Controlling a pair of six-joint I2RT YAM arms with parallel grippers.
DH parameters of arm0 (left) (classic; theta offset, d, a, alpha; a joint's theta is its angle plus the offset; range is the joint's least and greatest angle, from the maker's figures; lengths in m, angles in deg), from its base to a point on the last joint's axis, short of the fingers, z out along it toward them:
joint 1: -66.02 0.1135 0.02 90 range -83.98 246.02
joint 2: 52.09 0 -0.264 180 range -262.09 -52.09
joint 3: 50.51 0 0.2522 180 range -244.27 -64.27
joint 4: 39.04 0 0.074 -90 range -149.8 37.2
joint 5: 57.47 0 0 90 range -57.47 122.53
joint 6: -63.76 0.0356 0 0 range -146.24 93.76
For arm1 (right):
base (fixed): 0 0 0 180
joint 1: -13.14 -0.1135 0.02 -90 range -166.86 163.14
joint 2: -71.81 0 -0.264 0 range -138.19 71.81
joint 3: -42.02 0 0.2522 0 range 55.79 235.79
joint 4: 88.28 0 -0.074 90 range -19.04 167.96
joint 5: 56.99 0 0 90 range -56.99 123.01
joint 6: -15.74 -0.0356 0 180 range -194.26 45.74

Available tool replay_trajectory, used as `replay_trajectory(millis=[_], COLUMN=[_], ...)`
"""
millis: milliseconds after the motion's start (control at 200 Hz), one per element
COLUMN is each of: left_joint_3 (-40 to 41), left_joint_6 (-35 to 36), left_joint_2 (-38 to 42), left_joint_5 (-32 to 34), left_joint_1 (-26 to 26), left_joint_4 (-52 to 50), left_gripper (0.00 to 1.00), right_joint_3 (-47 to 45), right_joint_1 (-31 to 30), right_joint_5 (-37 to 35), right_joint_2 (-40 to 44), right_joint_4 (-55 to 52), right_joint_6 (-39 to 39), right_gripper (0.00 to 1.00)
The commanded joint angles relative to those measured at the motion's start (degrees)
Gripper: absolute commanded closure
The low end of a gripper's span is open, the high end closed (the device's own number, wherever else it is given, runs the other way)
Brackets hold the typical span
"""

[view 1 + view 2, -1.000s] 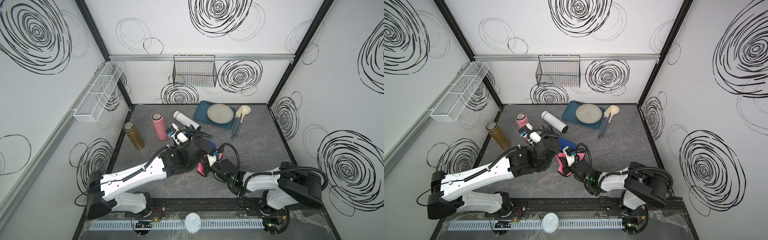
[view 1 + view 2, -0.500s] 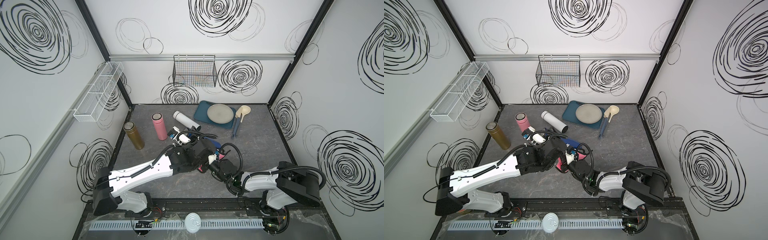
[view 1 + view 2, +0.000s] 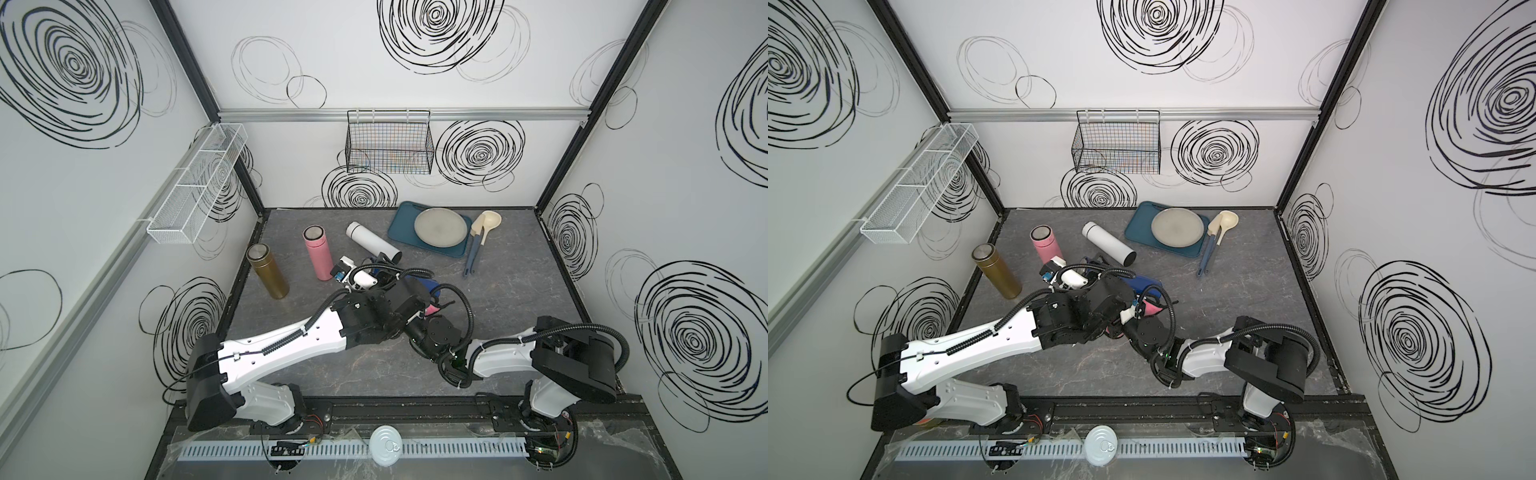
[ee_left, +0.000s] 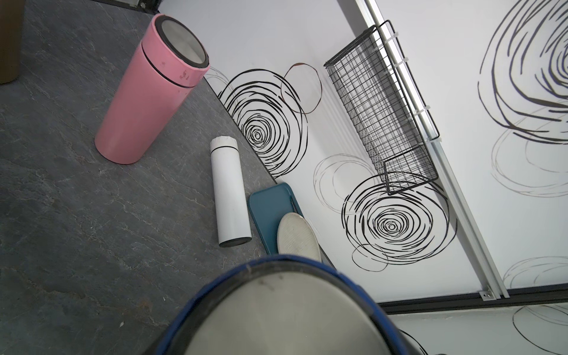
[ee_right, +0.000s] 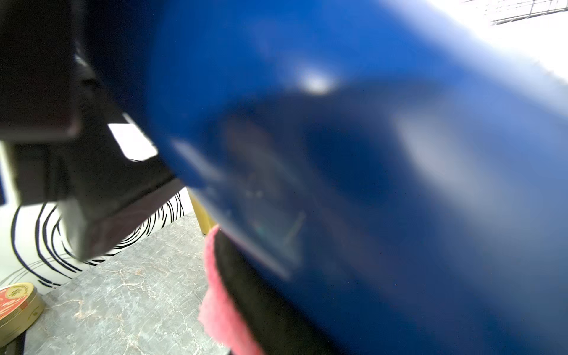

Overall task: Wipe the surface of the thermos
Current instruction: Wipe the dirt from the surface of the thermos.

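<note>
I am gripping the blue thermos point(image 3: 428, 286) in my left gripper point(image 3: 405, 300), jaws clamped round its body near the middle of the table point(image 3: 519, 291), though my own wrist is hiding them in both top views. My right gripper point(image 3: 419, 318) is pinching the pink cloth point(image 5: 221, 292) tight and pressing it against the thermos's side. Pale marks on the blue thermos are showing in the right wrist view, but they are blurring too much to read. A red and gold tin point(image 5: 15, 307) is carrying lettering that is too small to make out, and the frame edge is cutting it off. Small marks near the pink thermos's point(image 4: 147, 101) lid are staying illegible.
</note>
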Motion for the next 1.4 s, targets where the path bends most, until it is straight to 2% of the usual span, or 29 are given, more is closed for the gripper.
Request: replay_trajectory(millis=[0, 80, 155, 295, 415, 600, 761, 1051, 1156, 1396], left_joint_3=[-0.91, -0.32, -0.23, -0.65, -1.93, -1.05, 0.94, -0.29, -1.45, -0.10], left_joint_6=[-1.18, -1.76, -2.06, -2.13, -4.50, -7.92, -9.47, -11.03, -8.36, 10.16], left_joint_2=[0.76, 0.98, 1.10, 0.63, -0.33, -0.16, 1.09, -0.31, -0.62, 0.45], left_joint_5=[-5.87, -5.96, -6.41, -7.45, -7.44, -7.98, -8.43, -8.79, -8.15, -8.85], left_joint_1=[-2.31, -2.26, -2.18, -2.33, -2.34, -1.84, -1.73, -1.57, -1.49, 1.72], left_joint_4=[-5.11, -5.04, -4.78, -4.48, -8.37, -11.30, -11.20, -13.24, -12.73, -1.21], left_gripper=[1.00, 1.00, 1.00, 1.00, 1.00, 1.00, 1.00, 1.00, 1.00, 1.00], right_joint_3=[-3.95, -7.07, -6.35, 0.79, 4.95, 1.32, -2.87, 5.01, 5.23, -7.71], right_joint_1=[1.73, 1.74, 1.68, 1.42, 1.39, 2.29, 2.59, 2.02, 2.51, 4.55], right_joint_5=[-9.74, -12.09, -11.36, -5.10, -1.36, -10.02, -13.21, -3.39, -3.88, -10.62], right_joint_2=[0.59, 2.03, 2.75, 0.45, -2.10, -5.14, -2.82, -2.82, -2.95, 1.68], right_joint_4=[5.31, 5.51, 4.29, 3.81, 5.43, 8.91, 9.48, 9.18, 7.55, 6.56], right_joint_6=[-1.94, -2.40, -2.36, -0.43, -0.36, -2.43, -1.90, -1.05, -1.73, -3.78], right_gripper=[1.00, 1.00, 1.00, 1.00, 1.00, 1.00, 1.00, 1.00, 1.00, 1.00])
